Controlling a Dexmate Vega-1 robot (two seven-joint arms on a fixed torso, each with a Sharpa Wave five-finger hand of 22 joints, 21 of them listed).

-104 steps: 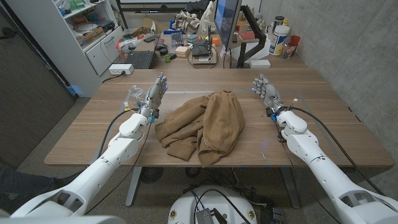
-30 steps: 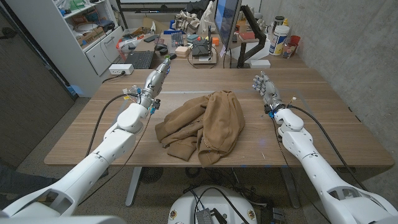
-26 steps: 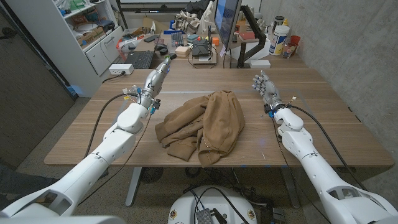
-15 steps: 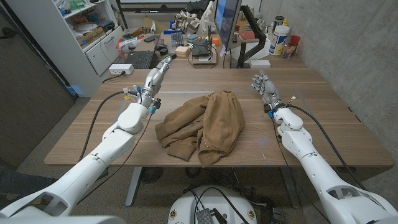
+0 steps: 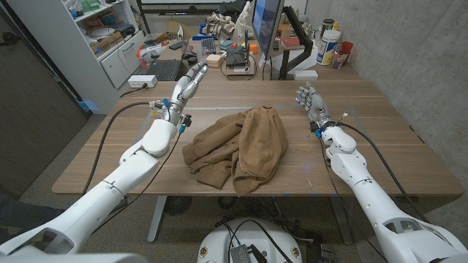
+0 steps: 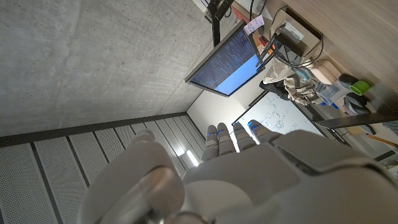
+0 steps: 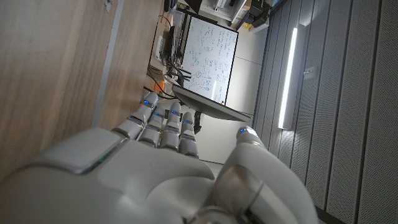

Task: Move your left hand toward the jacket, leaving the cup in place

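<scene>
Reaching out above the far-left part of the table (image 5: pixel 380 157), the left hand (image 5: pixel 187 84) is holding nothing, its fingers stretched forward and close together, pointing toward the far edge. It is hanging well apart from the jacket (image 5: pixel 241 146), which is lying crumpled in a brown heap at the table's middle. I am judging the task as barely under way: the hand is not yet over the jacket and needs to swing inward and down toward the cloth. I cannot make out a cup in the head view, so whether it is being left in place is not something I can tell. The right hand (image 5: pixel 313 104) is standing near the jacket's right side, fingers spread and empty. The surface is pale wood grain. Behind it, a monitor (image 5: pixel 265 29), a keyboard (image 5: pixel 162 70) and cluttered desks are filling the room, with grey concrete wall on the right.
</scene>
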